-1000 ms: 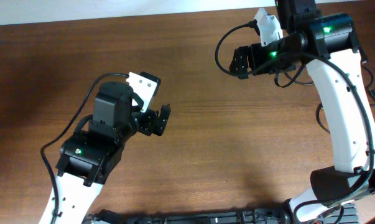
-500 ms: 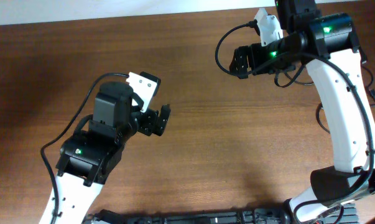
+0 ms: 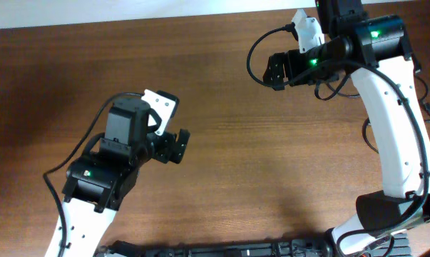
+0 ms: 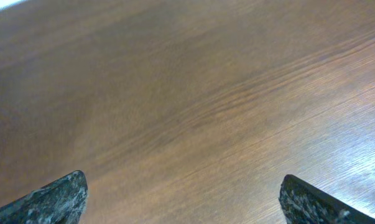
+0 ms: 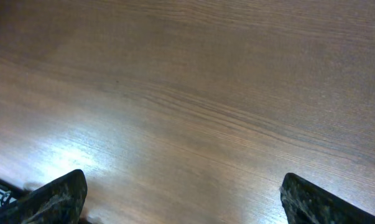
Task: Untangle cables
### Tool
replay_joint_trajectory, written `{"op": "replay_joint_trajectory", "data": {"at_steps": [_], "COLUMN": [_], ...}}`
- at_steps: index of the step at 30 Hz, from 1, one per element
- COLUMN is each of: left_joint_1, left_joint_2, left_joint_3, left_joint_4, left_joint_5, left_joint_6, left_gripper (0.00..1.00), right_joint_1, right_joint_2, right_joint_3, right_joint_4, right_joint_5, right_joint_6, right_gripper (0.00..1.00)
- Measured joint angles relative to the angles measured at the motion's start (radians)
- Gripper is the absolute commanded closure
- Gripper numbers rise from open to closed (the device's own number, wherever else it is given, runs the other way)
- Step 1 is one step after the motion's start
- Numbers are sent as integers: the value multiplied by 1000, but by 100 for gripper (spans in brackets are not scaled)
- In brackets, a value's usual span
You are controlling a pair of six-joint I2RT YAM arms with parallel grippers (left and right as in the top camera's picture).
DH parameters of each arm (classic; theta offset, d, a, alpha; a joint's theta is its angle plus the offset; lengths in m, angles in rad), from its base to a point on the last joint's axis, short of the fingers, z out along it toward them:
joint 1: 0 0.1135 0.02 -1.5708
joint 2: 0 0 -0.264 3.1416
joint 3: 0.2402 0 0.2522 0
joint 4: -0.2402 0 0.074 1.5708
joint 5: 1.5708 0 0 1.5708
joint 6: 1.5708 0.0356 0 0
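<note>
- Two black, grey-speckled grippers: left gripper (image 3: 176, 145) at 8 o'clock, right gripper (image 3: 270, 71) at 1 o'clock, both spread wide.
- One glossy, brown, wood-grained table (image 3: 272, 171).

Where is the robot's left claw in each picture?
Overhead: the left gripper is left of centre, open.
Left wrist: its two fingertips poke up at the bottom corners.
Right wrist: not in it.
Shared landmark: the brown wooden table fills every view.
</note>
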Motion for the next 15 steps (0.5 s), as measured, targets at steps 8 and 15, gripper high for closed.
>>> {"op": "replay_joint_trajectory", "data": {"at_steps": [8,15], "left_joint_1": [63,113], "left_joint_2": [-133,-314], "left_joint_3": [-282,-523], "left_joint_4": [164,369], "left_joint_5": [47,114], "left_joint_6": [1,43], "left_gripper": [1,1], "right_joint_1": [0,0], "right_joint_2": [0,0], "right_joint_3": [0,0], "right_joint_4": [0,0], "right_joint_5": [0,0], "right_joint_6": [0,0], "right_gripper": [1,1]}}
